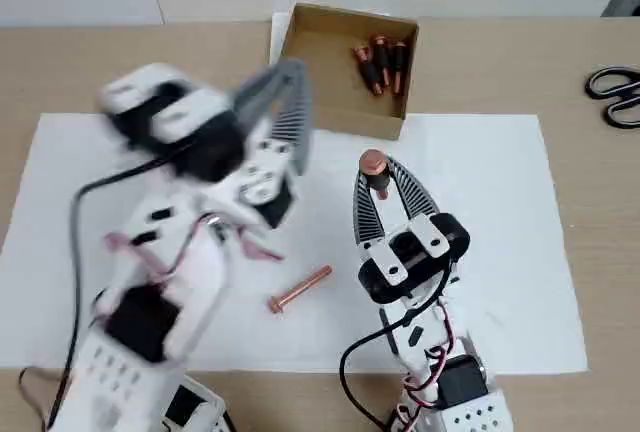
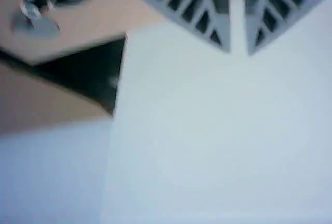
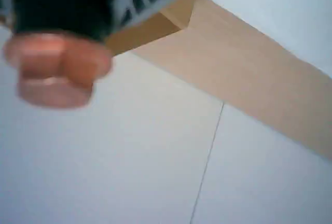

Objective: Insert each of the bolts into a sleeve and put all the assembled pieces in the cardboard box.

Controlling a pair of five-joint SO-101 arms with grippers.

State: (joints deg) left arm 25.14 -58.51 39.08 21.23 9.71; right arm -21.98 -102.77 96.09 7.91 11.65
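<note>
The wooden tabletop (image 1: 80, 62) carries a large white paper sheet (image 1: 500, 252) that covers most of its middle and near part. The left arm (image 1: 170, 252) rises from the near-left corner of the sheet and the right arm (image 1: 420, 282) from its near edge, right of centre. The cardboard box (image 1: 345, 14) sits open at the sheet's far edge, about midway along it. The left gripper (image 1: 288, 77) hangs over the sheet just near the box's left side; its fingers (image 2: 197, 11) stand a narrow gap apart with nothing between them. The right gripper (image 1: 378, 174) is over the sheet just on the near side of the box, pinching an upright sleeved bolt (image 1: 374, 163), copper head up. Scissors (image 1: 615, 95) lie at the tabletop's right edge. Three assembled pieces (image 1: 380, 64) lie together in the box's far-right corner. A loose bolt (image 1: 300, 289) lies flat on the sheet near its near edge, between the two arms.
</note>
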